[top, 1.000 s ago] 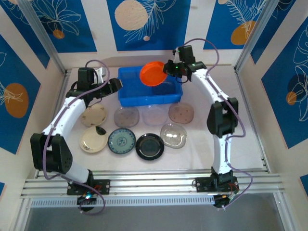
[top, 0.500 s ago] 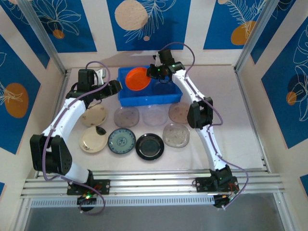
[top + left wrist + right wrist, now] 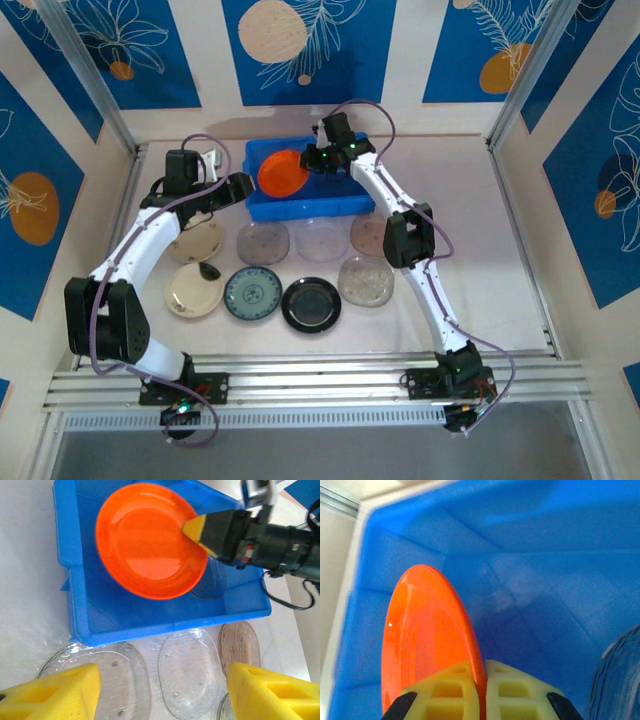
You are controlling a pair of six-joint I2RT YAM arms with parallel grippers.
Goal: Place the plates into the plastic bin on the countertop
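Left wrist: right tool [image 3: 196,529] clamps orange plate [image 3: 145,540] in blue bin [image 3: 70,580] beside clear plate [image 3: 214,582]; left tool [image 3: 162,695] gapes.

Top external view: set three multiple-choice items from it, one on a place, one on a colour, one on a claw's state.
1. The orange plate is: A over the blue bin, tilted; B flat beside the bin; C stacked on other plates.
2. The plate just right of the teal-patterned plate is: A cream; B black; C orange.
3. The left claw is: A shut on a clear plate; B shut on the bin's rim; C open, empty.
Key: A, the right claw holds it tilted there; B, the black plate lies there; C, its fingers stand wide apart.
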